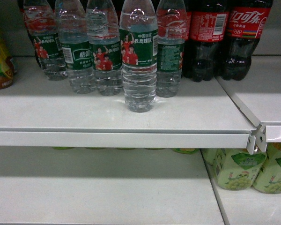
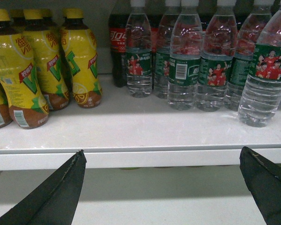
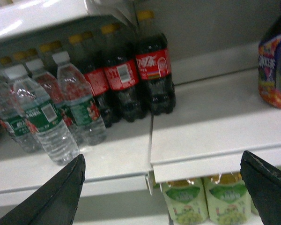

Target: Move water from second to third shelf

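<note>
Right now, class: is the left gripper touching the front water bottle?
Apart. The left wrist view shows the left gripper open below the shelf edge, while the water bottle stands on the shelf above.

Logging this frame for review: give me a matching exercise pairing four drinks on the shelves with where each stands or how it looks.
Things:
1. water
2. cola bottles
3. yellow-capped tea bottles
4. pale green drinks

Places or looks:
A. on the shelf below, at the right
B. dark, red labels, right of the clear bottles
C. stands out in front of its row
D. at the left end of the upper shelf

Pairs: 1-C, 2-B, 3-D, 4-A
</note>
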Tool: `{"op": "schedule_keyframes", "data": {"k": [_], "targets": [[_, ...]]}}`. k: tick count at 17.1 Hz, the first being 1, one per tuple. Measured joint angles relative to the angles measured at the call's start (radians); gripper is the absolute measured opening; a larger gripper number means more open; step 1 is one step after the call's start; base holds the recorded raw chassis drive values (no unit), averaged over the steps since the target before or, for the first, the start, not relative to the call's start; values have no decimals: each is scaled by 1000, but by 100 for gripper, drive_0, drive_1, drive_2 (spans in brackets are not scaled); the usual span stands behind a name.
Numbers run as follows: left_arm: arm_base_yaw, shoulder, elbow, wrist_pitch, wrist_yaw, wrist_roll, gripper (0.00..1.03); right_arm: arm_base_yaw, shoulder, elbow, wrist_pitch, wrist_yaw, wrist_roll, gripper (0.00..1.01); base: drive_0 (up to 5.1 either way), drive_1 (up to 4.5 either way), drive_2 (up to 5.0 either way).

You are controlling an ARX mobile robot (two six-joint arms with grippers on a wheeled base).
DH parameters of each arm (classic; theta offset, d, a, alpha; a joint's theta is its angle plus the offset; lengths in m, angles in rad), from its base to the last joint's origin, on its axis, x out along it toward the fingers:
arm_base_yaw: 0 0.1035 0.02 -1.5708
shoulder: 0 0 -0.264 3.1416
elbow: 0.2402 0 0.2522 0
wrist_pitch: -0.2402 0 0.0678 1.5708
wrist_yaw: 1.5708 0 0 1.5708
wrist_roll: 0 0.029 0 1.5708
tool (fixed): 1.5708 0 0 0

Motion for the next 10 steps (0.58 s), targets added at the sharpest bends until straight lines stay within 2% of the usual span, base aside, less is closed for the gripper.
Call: {"op": "schedule_keyframes", "data": {"k": [2, 4, 6, 8, 10], "targets": [[0, 0, 0, 0, 0, 0, 98, 54, 243, 91, 198, 10, 4, 98, 0, 0, 0], [0, 0, 0, 0, 0, 0, 98, 159, 499, 201, 375, 71, -6, 98, 0, 0, 0], [0, 0, 0, 0, 0, 0, 98, 269, 686, 285, 472, 113, -20, 98, 0, 0, 0], [0, 0, 0, 0, 0, 0, 98, 341, 817, 309, 547, 161, -27, 98, 0, 0, 0], [0, 0, 0, 0, 0, 0, 98, 444, 995, 314, 645, 207, -54, 98, 0, 0, 0]]}}
